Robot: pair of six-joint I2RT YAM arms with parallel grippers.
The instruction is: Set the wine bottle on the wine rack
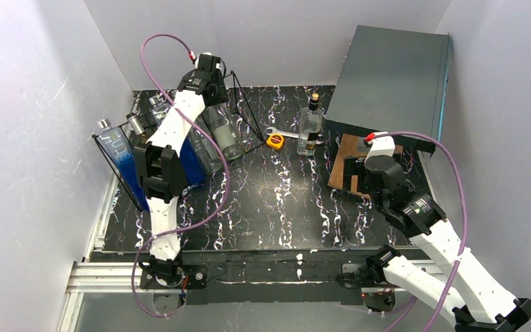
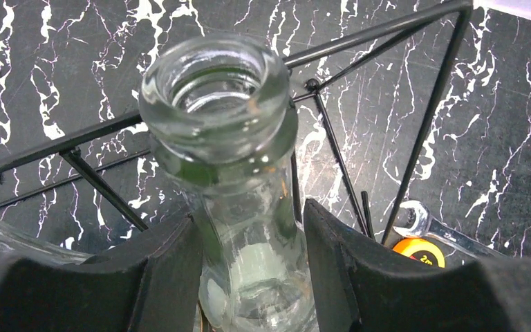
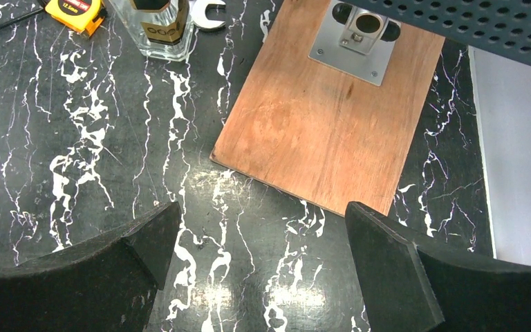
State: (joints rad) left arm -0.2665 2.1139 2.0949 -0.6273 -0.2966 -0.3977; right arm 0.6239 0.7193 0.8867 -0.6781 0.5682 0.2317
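- The surface is glossy black with white marble-style veins all over. You can see scuffs and glare on it in the right wrist view.
- Plain pale walls box it in on the left, back and right.
- A dark grey box fills the upper right of the overhead view. It looks like matte metal with flat panels, and the right wrist view shows a perforated edge.
- Under it there's a flat reddish wooden board with a small square metal plate screwed on.
- The wine rack is thin black wire making open triangles and grids. It sits in the upper left of the overhead view, with a blue bottle lying at its left end.
- The wine bottle is clear glass with a thick round lip and no cap. It's tilted at the rack's right end with wires running right behind the neck.
- The left gripper has its black fingers pinching the bottle's neck just below the lip.
- The right gripper has its fingers spread wide with nothing in them, hanging over bare surface by the board's near corner.
- At top centre a small square clear bottle with a gold cap stands upright. A yellow tape measure and a shiny steel wrench are just beside it.
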